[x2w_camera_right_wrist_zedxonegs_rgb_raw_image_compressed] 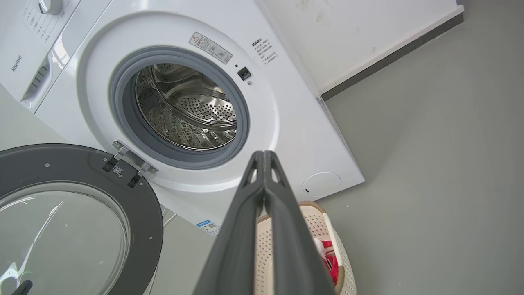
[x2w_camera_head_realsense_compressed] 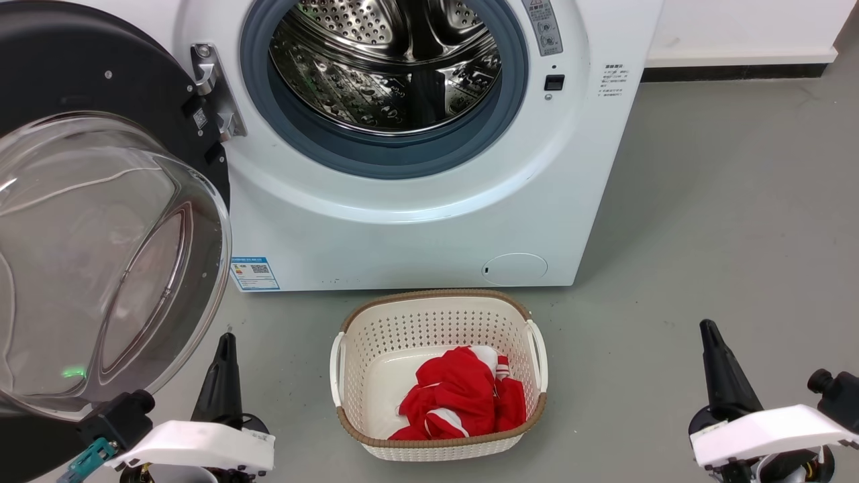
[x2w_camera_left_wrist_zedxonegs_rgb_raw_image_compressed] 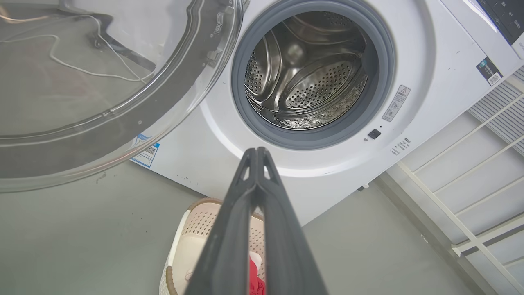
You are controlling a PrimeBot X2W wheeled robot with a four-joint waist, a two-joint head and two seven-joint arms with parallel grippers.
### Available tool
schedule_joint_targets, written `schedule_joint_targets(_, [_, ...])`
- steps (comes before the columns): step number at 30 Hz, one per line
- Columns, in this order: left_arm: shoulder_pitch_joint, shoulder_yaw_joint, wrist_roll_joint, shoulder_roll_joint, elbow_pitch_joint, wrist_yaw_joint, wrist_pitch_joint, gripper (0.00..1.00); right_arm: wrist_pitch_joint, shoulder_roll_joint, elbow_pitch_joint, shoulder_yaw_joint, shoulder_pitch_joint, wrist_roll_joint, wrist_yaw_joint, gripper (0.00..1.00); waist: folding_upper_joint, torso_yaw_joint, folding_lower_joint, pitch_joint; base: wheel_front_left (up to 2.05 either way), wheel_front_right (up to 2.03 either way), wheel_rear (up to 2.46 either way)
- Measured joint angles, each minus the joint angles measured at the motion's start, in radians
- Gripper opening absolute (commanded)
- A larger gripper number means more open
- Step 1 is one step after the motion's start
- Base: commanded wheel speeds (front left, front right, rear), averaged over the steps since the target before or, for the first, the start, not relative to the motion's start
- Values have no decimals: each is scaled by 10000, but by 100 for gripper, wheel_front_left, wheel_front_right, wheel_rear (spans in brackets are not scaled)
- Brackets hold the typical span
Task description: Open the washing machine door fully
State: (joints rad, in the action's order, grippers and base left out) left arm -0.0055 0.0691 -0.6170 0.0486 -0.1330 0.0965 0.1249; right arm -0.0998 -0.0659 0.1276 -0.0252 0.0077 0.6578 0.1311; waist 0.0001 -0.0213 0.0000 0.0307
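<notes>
Standing open, washing machine door point(x2w_camera_head_realsense_compressed: 100, 221) cropped left, drum point(x2w_camera_head_realsense_compressed: 389, 67) top cropped

Cream perforated basket point(x2w_camera_head_realsense_compressed: 436, 329) was set on grey floor point(x2w_camera_head_realsense_compressed: 704, 235). Red-and-white garment point(x2w_camera_head_realsense_compressed: 463, 399) was bunched inside it. White wall point(x2w_camera_head_realsense_compressed: 738, 27) was edged by dark skirting point(x2w_camera_head_realsense_compressed: 731, 71). White rack point(x2w_camera_left_wrist_zedxonegs_rgb_raw_image_compressed: 457, 249) was seen nearby.

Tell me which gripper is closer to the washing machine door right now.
Left. The left gripper is right beside the lower edge of the washing machine door; the right gripper is on the far side of the laundry basket.
</notes>
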Motion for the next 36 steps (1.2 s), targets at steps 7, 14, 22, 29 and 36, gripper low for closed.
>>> schedule_joint_targets(7, [-103, 35, -1057, 0, -115, 8, -263, 0, 178, -31, 100, -21, -91, 1081, -2, 0, 0, 16, 0, -20, 0, 0, 0])
schedule_joint_targets(14, [-196, 77, -2029, 2, -226, 25, -491, 0, 351, -56, 213, -54, -252, 2042, -2, 0, -1, 31, 0, -40, 0, 0, 0])
schedule_joint_targets(22, [-317, 128, -3202, 2, -359, 92, -780, 0, 552, -75, 357, -105, -335, 3204, -2, 0, 0, 51, 0, -66, 0, 0, 0])
schedule_joint_targets(29, [-406, 182, -4282, 2, -487, 109, -1045, 0, 746, -81, 476, -161, -476, 4289, -2, 0, 0, 71, 1, -92, 0, 0, 0])
schedule_joint_targets(36, [-468, 232, -5049, 2, -573, 151, -1225, 0, 901, -84, 583, -211, -544, 5032, -2, 0, 0, 87, 0, -112, 0, 0, 0])
